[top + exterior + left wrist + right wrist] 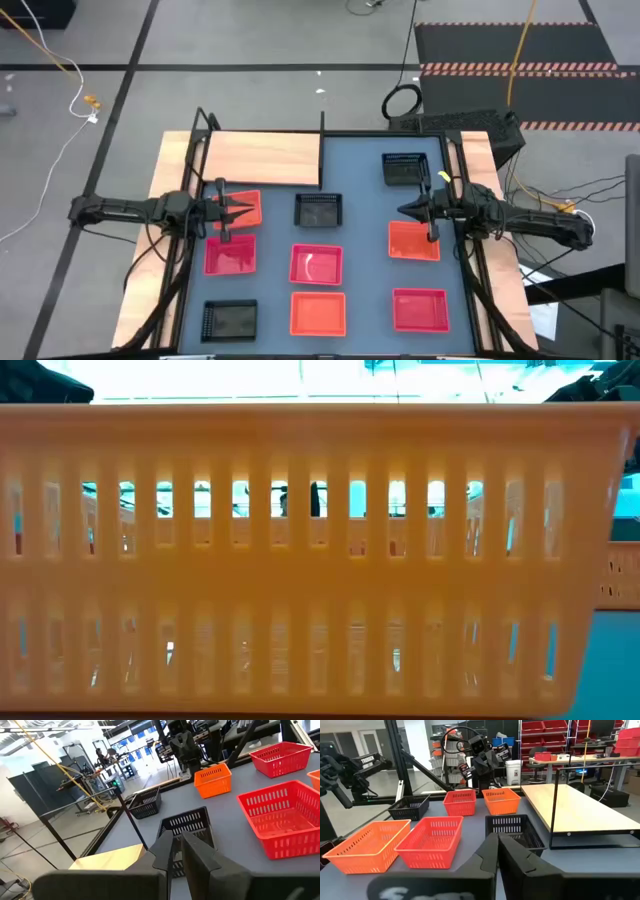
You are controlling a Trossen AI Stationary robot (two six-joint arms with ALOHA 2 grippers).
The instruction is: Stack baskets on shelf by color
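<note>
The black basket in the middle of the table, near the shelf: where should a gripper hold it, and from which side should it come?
Grip the black basket by one wall of its rim, coming from above. It sits upright with its open side up, so one finger can probably go inside and one outside the thin mesh wall. The side facing the left gripper, which is shut, looks free; the shelf stands close behind it.

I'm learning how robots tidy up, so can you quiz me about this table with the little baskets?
1. How many black mesh plastic baskets sit on the blue-grey tabletop?
2. True or false: a basket already sits on the light-wood shelf board.
3. Seen from above, which basket lies under the left gripper? A red, B orange, C black.
Key: 1 three; 2 false; 3 B, the orange mesh plastic basket.
</note>
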